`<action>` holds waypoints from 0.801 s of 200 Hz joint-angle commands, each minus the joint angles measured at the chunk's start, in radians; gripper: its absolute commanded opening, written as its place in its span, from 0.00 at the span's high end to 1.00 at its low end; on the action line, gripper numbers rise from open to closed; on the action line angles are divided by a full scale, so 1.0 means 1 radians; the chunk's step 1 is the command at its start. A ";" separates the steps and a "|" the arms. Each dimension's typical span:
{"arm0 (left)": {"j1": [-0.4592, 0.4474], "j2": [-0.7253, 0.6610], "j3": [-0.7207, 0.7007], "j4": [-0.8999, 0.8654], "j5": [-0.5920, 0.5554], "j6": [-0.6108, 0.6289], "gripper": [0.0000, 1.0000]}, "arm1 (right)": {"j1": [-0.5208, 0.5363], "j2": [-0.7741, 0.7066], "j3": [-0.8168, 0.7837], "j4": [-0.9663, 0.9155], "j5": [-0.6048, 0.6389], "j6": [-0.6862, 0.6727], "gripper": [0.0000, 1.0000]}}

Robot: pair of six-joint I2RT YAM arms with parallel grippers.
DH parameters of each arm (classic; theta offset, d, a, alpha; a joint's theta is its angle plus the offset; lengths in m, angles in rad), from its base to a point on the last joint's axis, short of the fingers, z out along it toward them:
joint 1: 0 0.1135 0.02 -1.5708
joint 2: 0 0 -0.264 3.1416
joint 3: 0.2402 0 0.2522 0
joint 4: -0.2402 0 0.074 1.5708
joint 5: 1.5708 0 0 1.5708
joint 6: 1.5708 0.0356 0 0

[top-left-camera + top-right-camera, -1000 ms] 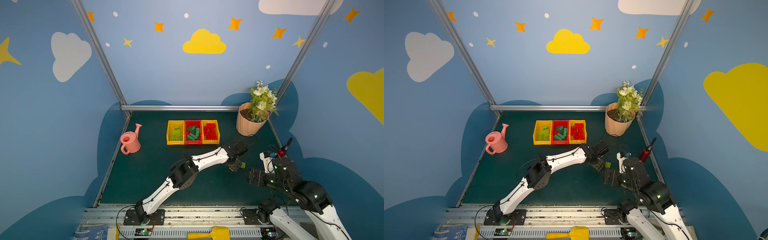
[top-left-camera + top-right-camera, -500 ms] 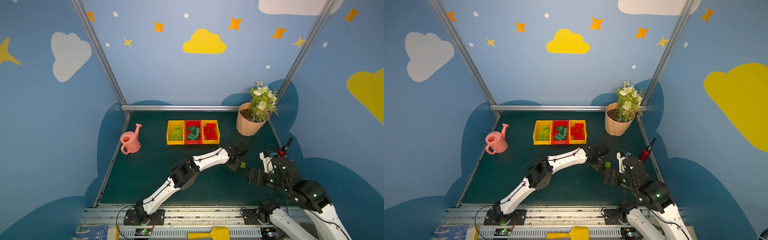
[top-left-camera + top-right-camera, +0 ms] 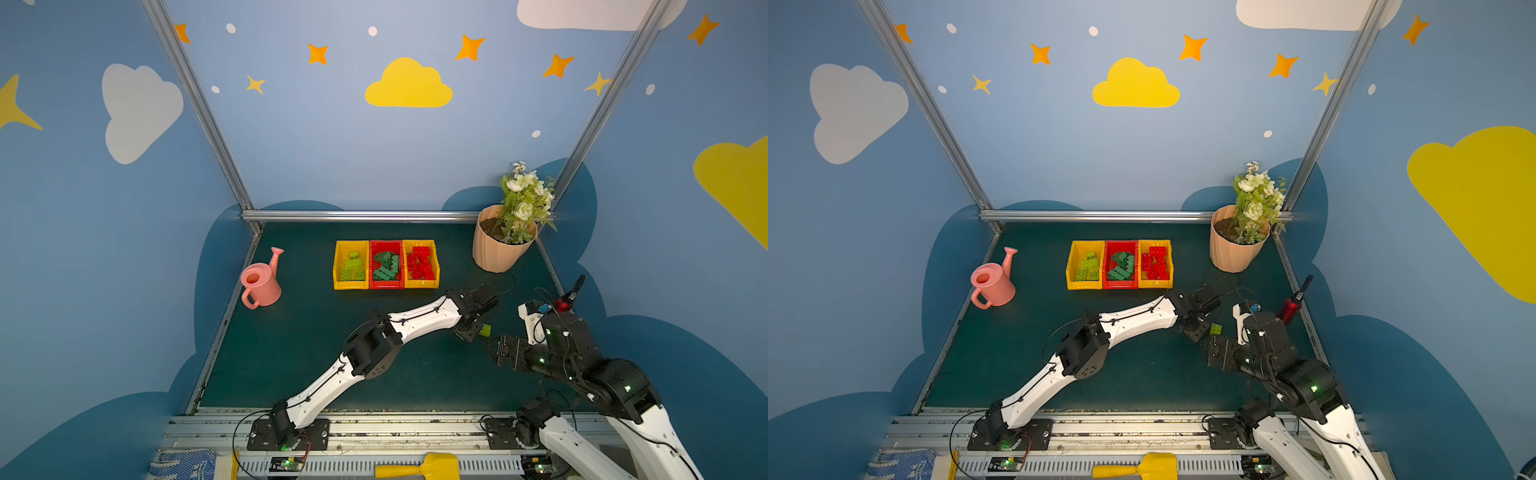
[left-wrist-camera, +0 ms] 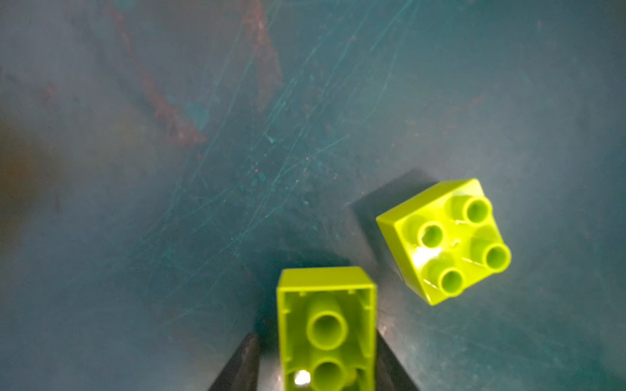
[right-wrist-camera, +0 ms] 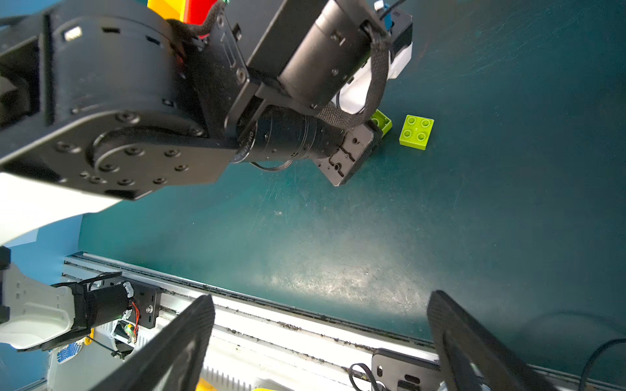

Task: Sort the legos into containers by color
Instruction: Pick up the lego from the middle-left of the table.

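Legos [image 4: 443, 242] outside the containers number two, both lime, on the dark green surface [image 3: 291, 365] toward its right edge. Nearest the front edge, the right gripper [image 5: 321, 338] hangs over the surface with its fingers spread wide and nothing between them. Just beyond it, the left gripper [image 4: 315, 338] has its fingers open on either side of a lime lego [image 4: 325, 281], not yet closed on it, with the hollow underside turned to the wrist camera. Whether that piece touches the surface cannot be told. Just beside it, but apart, the square lime lego [image 5: 416, 132] sits flat with four studs up. Farther back, a red-and-black tool [image 3: 567, 297] lies along the right edge. Toward the far edge, mid-width, three containers stand in a row, touching. The yellow container [image 3: 351, 286] nearest the left edge holds lime pieces, the red container [image 3: 386, 286] in the middle holds dark green ones, and the second yellow container [image 3: 421, 285] holds red ones. A pink watering can [image 3: 259, 284] stands near the left edge, and a peach flower pot [image 3: 496, 255] fills the far right corner.
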 commanded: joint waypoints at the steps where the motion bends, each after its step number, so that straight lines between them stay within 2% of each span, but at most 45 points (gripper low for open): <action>1: -0.002 0.030 0.034 -0.038 -0.008 0.006 0.64 | -0.002 0.007 0.017 -0.017 0.016 -0.013 0.03; 23: 0.000 0.030 0.042 -0.050 -0.019 0.007 0.72 | -0.002 0.013 0.027 -0.018 0.017 -0.016 0.03; 76: 0.048 -0.068 0.004 -0.065 -0.088 0.004 0.74 | -0.004 0.061 0.073 0.009 0.017 -0.034 0.03; 118: 0.152 -0.233 -0.127 -0.055 -0.146 -0.016 0.75 | -0.004 0.141 0.113 0.058 0.001 -0.055 0.03; 160: 0.310 -0.427 -0.328 -0.002 -0.187 -0.034 0.74 | -0.004 0.257 0.164 0.121 -0.031 -0.078 0.03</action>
